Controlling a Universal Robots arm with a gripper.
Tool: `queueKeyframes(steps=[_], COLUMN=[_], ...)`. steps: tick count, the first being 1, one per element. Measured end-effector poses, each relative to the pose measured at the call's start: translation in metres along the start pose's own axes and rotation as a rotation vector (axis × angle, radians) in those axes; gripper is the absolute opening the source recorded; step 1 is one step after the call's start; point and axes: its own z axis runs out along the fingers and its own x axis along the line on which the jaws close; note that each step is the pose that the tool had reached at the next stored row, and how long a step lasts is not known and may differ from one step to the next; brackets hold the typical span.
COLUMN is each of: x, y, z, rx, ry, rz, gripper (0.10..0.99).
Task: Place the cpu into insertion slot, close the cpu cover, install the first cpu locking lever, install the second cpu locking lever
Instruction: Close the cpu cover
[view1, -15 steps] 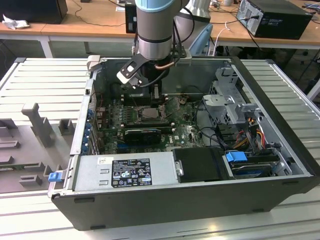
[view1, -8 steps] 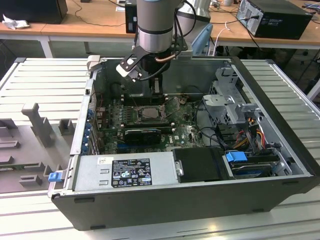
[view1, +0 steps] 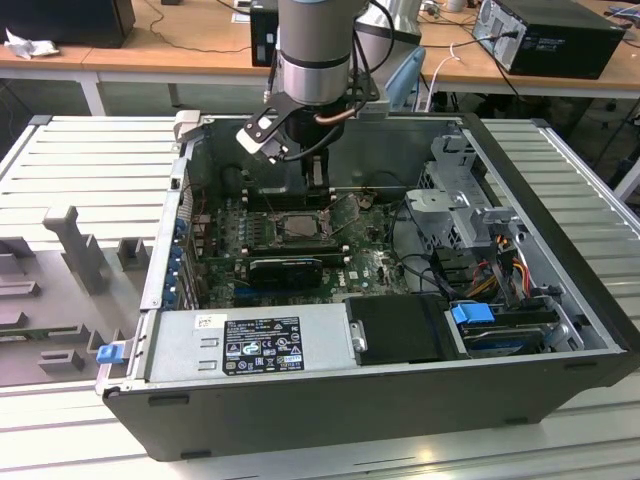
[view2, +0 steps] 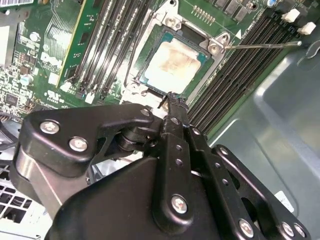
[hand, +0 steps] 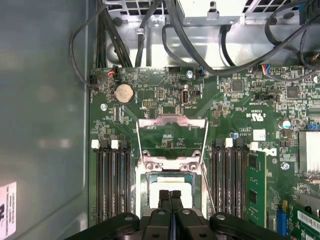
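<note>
The cpu (view2: 172, 62) is seated in the insertion slot (view2: 216, 46); the cpu cover (hand: 171, 121) is not yet closed. The gripper (hand: 170, 194), fingers together and empty, is held above the slot.

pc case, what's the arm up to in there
The arm's end effector hangs with its fingers together, holding nothing, just over the slot inside the open pc case. The cpu already sits in the slot. The cover is flipped up and open, and a lever stands out to the side, not latched. Whether the fingertips touch the cpu can't be told.
</note>
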Motion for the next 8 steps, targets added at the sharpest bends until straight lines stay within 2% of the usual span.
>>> queueKeyframes(steps=[8], x=[0.0001], y=[0.0056], z=[-0.0006], rx=[0.000], ry=[-0.0003], rz=[0.000], gripper=[0.106])
